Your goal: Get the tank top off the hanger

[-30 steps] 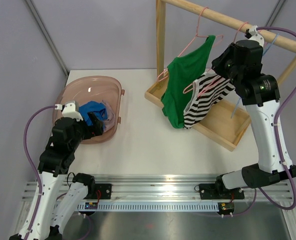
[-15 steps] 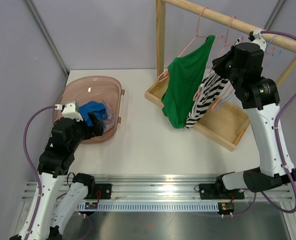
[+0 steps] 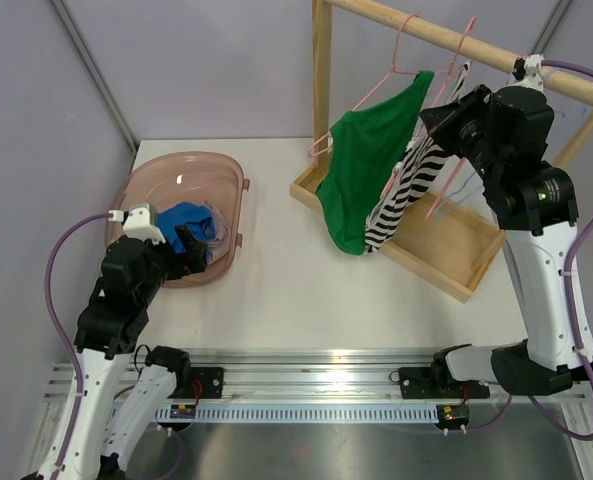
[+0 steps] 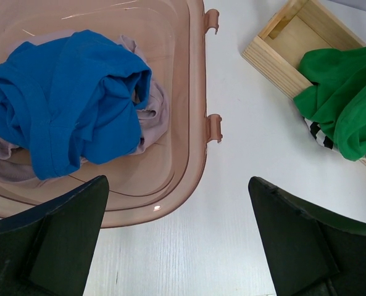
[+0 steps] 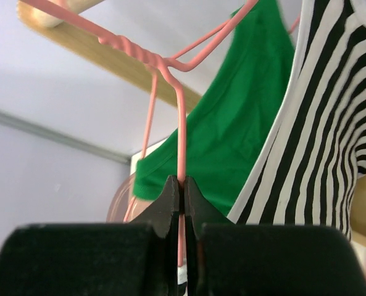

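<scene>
A black-and-white striped tank top [image 3: 408, 190] hangs on a pink wire hanger [image 3: 446, 192] under the wooden rail [image 3: 446, 40]. A green tank top [image 3: 361, 175] hangs on a second pink hanger just to its left. My right gripper [image 3: 446, 112] is shut on the striped top's hanger wire [image 5: 180, 135], just below its twisted neck. The striped top [image 5: 331, 123] and green top [image 5: 238, 129] show beyond my right gripper [image 5: 183, 185]. My left gripper [image 3: 191, 245] is open and empty [image 4: 176, 240], well above the table near the basin.
A pink plastic basin [image 3: 191, 172] at the left holds a blue garment [image 4: 65, 105] and a pale one. The rack's wooden base tray [image 3: 446, 250] stands at the right; its upright post [image 3: 322, 80] stands behind the green top.
My right arm has risen and shifted right with the hanger. The striped top has swung edge-on and moved up toward the rail. The left arm has barely moved.
</scene>
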Controlling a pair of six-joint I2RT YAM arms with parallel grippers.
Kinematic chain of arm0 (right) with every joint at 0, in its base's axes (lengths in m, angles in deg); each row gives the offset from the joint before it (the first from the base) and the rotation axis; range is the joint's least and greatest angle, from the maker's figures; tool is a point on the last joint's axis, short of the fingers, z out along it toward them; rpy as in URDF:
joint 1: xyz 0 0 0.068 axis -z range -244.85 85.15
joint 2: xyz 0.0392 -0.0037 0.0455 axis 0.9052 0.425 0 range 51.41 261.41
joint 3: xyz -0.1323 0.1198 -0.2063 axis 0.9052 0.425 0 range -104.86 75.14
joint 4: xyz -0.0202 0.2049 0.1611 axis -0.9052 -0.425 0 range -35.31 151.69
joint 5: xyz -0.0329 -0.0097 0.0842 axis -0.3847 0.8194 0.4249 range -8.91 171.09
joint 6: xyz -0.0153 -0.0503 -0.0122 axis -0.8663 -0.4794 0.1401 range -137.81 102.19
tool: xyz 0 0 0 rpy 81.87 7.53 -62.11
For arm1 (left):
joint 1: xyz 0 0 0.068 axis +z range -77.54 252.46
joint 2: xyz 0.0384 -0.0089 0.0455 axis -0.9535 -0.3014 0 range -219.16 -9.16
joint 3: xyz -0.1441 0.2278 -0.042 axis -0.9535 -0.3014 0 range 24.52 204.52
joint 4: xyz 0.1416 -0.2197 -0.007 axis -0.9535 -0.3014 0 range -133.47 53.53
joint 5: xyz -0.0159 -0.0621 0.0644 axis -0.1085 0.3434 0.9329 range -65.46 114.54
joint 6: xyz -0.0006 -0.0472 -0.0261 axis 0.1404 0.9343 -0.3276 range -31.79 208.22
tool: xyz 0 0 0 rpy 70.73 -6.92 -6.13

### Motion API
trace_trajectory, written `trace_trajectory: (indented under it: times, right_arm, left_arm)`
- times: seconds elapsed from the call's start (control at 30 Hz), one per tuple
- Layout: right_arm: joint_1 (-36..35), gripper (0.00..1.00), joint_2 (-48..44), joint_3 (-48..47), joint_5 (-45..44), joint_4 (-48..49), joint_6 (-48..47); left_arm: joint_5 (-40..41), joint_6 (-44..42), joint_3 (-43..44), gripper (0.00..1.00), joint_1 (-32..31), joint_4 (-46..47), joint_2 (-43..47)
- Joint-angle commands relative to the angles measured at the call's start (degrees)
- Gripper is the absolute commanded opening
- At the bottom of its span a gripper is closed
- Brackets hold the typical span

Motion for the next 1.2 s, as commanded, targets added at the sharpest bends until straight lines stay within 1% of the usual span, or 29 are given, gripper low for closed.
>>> trace_trajectory:
  times: [0.0, 0.13, 0.3, 0.37, 0.43, 0.47, 0.53, 0.57, 0.63, 0.67, 0.7, 0.77, 0.83, 0.87, 0.9, 1.0, 1.03, 1.13, 1.17]
  right_arm:
    - [-0.54, 0.0, -4.12, -2.6, 8.33, 3.1, 0.83]
    - [-0.45, 0.0, -9.13, 0.99, 15.29, 0.81, -1.37]
    - [-0.54, 0.0, -18.52, 9.87, 24.59, -1.56, -5.41]
    - [-0.54, 0.0, -23.09, 14.51, 28.98, -1.92, -6.81]
    - [-0.54, 0.0, -25.83, 17.16, 32.33, -2.53, -7.79]
    - [-0.54, 0.0, -28.45, 19.44, 35.83, -2.88, -9.01]
    - [-0.54, 0.0, -30.93, 22.51, 39.89, -2.8, -10.59]
    - [-0.54, 0.0, -33.2, 23.4, 43.56, -2.8, -11.04]
    - [-0.54, 0.0, -35.41, 25.68, 47.1, -2.53, -11.92]
    - [-0.54, 0.0, -37.08, 26.31, 50.95, -2.01, -12.27]
    - [-0.54, 0.0, -37.79, 26.75, 52.81, -1.92, -12.53]
    - [-0.54, 0.0, -39.28, 27.71, 56.76, -1.05, -11.92]
    - [-0.54, 0.0, -39.99, 28.94, 62.48, 0.36, -10.0]
    - [-0.54, 0.0, -40.78, 29.3, 66.15, 2.63, -9.29]
    - [-0.54, 0.0, -41.13, 29.56, 67.32, 3.61, -8.5]
    - [-0.54, 0.0, -41.05, 29.48, 69.52, 7.65, -5.69]
    - [-0.54, 0.0, -40.87, 29.91, 70.49, 9.14, -3.42]
    - [-0.54, 0.0, -38.34, 30.79, 74.53, 18.88, 2.47]
    - [-0.54, 0.0, -37.63, 30.71, 74.97, 20.04, 3.45]
  left_arm:
    - [-2.58, -1.13, -0.47, 0.99, -0.14, 3.0, 0.57]
    - [-7.06, -1.58, -0.82, 0.99, -0.14, 4.67, 1.18]
    - [-15.23, -0.26, -0.39, 0.99, -0.23, 7.57, 1.8]
    - [-18.82, 1.49, 0.67, 0.99, -0.32, 9.32, 1.88]
    - [-23.47, 2.46, 1.98, 0.99, -0.67, 11.95, 1.62]
    - [-24.46, 3.68, 2.34, 0.99, -0.93, 12.93, 1.62]
    - [-27.0, 4.57, 3.39, 0.99, -2.33, 16.6, 1.71]
    - [-27.28, 5.53, 3.66, 0.99, -2.95, 17.84, 1.8]
    - [-27.63, 6.07, 4.18, 0.99, -4.88, 21.09, 1.62]
    - [-27.72, 6.5, 4.71, 0.99, -5.58, 21.98, 1.62]
    - [-27.98, 6.51, 4.8, 0.99, -6.37, 23.12, 1.53]
    - [-28.16, 6.6, 4.98, 0.99, -9.01, 26.37, 1.45]
    - [-27.99, 6.25, 5.15, 0.99, -11.91, 29.36, 1.27]
    - [-27.9, 5.72, 5.33, 0.99, -12.79, 30.15, 0.66]
    - [-27.81, 5.37, 5.76, 0.99, -14.71, 30.86, 0.39]
    - [-27.2, 4.14, 7.08, 0.99, -17.27, 33.67, -1.36]
    - [-27.02, 4.05, 7.35, 0.99, -18.76, 35.77, -1.72]
    - [-25.27, 3.0, 9.18, 0.99, -21.93, 39.81, -2.77]
    - [-24.65, 2.56, 9.8, 0.99, -22.63, 40.35, -3.3]
